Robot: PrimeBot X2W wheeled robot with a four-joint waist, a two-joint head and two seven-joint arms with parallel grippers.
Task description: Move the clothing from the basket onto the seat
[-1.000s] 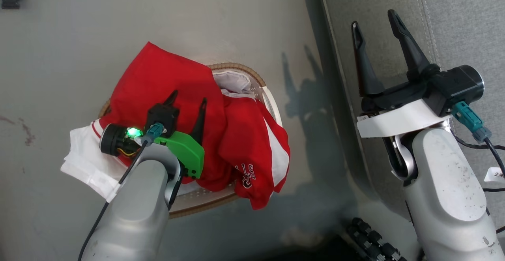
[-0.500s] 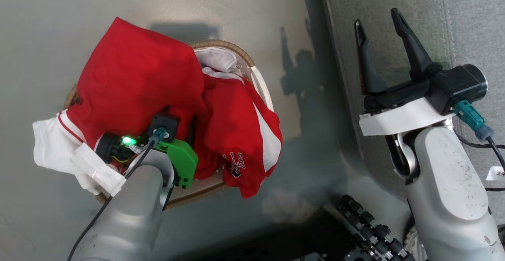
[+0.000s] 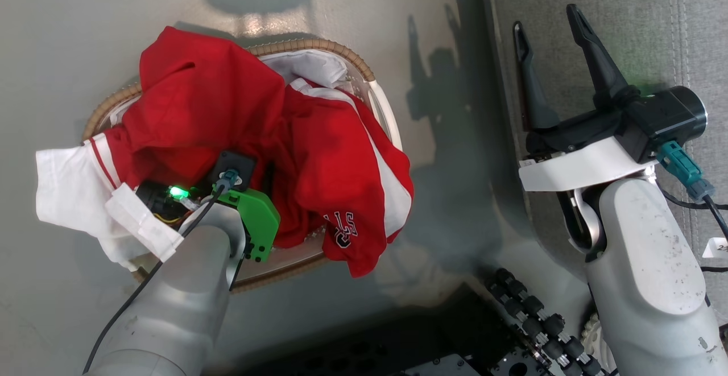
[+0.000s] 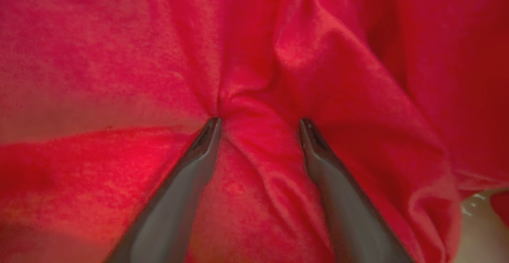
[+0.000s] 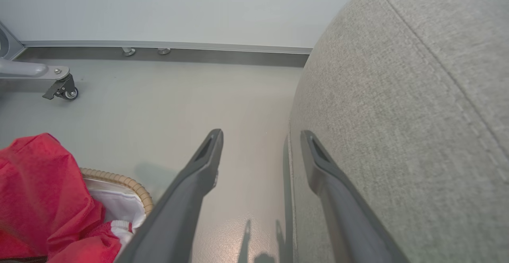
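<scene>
Two red garments fill the basket [image 3: 318, 49] on the floor. The plain red one [image 3: 210, 97] lies heaped at left, its white sleeve [image 3: 68, 182] over the rim. The one with white lettering [image 3: 347, 188] hangs over the right rim. My left gripper [image 4: 258, 123] is open and pressed down into the plain garment, a fold of red cloth bunched between its fingers; in the head view the cloth hides its fingertips. My right gripper [image 3: 544, 17] is open and holds nothing above the left edge of the grey seat [image 3: 631, 29]. The right wrist view shows the right gripper [image 5: 261, 135] beside the seat [image 5: 397, 115].
The basket's white liner [image 3: 310, 66] shows at the far rim. My base with black rollers [image 3: 529, 319] lies below the basket's right side. A castered metal frame [image 5: 59, 88] stands by the far wall. A strip of bare floor [image 3: 443, 137] separates basket and seat.
My left gripper has sunk down into the red cloth until its fingers are buried. The head camera has shifted, so the basket sits differently in the picture. The right gripper has moved down.
</scene>
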